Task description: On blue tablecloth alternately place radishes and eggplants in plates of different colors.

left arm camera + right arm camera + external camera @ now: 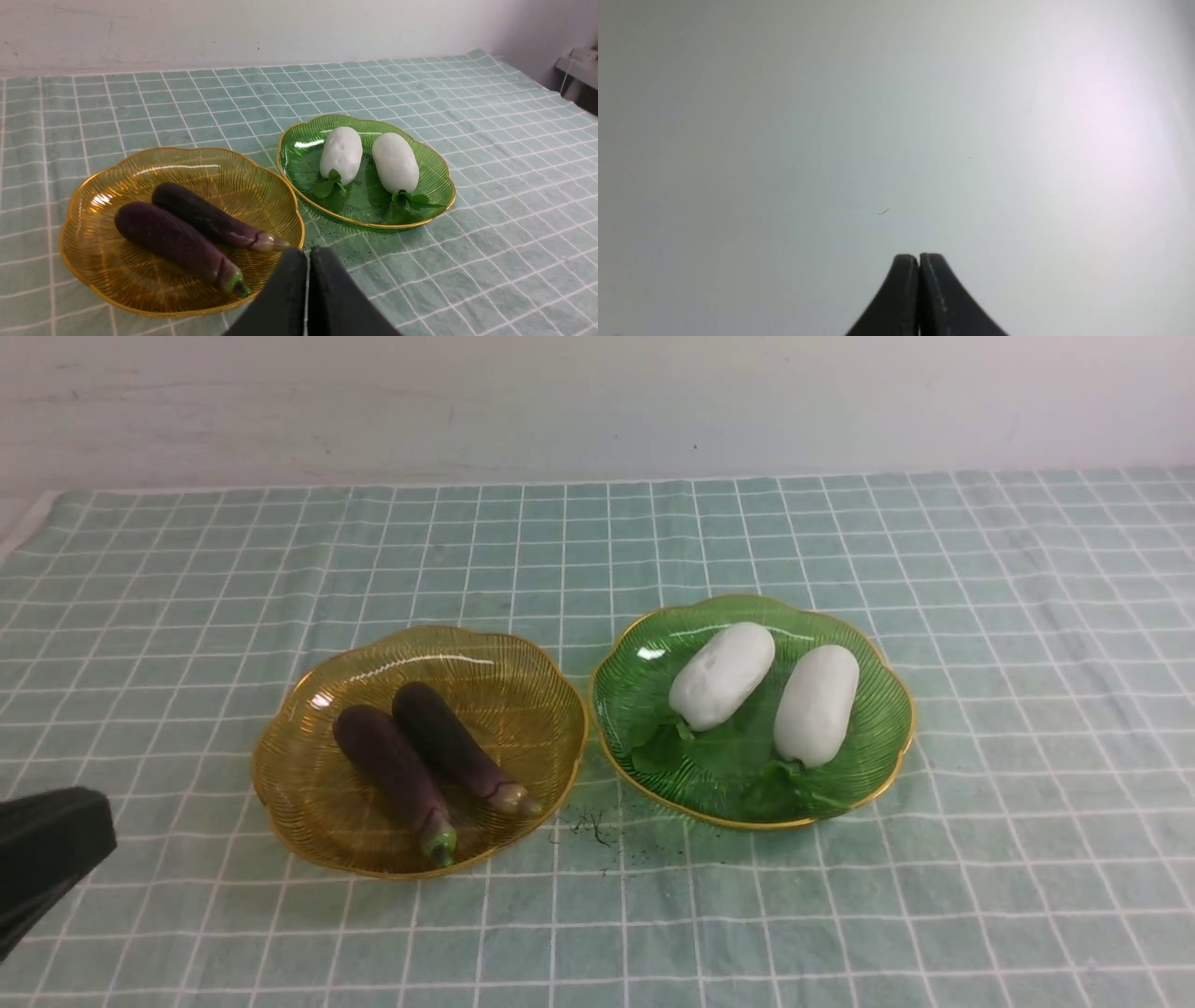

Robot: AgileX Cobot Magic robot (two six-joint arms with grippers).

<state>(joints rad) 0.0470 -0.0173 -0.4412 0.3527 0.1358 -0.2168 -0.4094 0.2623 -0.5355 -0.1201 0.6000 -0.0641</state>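
The closed, empty left pincer is cropped at the front view's left edge; the closed right pincer appears only in its wrist view.

Two purple eggplants lie side by side in the amber plate, just ahead of the left tool; two white radishes lie in the green plate, farther to its right; both plates stand on the checked teal tablecloth.

Plain off-white wall, faintly scuffed and unevenly lit, runs behind the scene; it meets a darker side wall, where a grey ledge projects.
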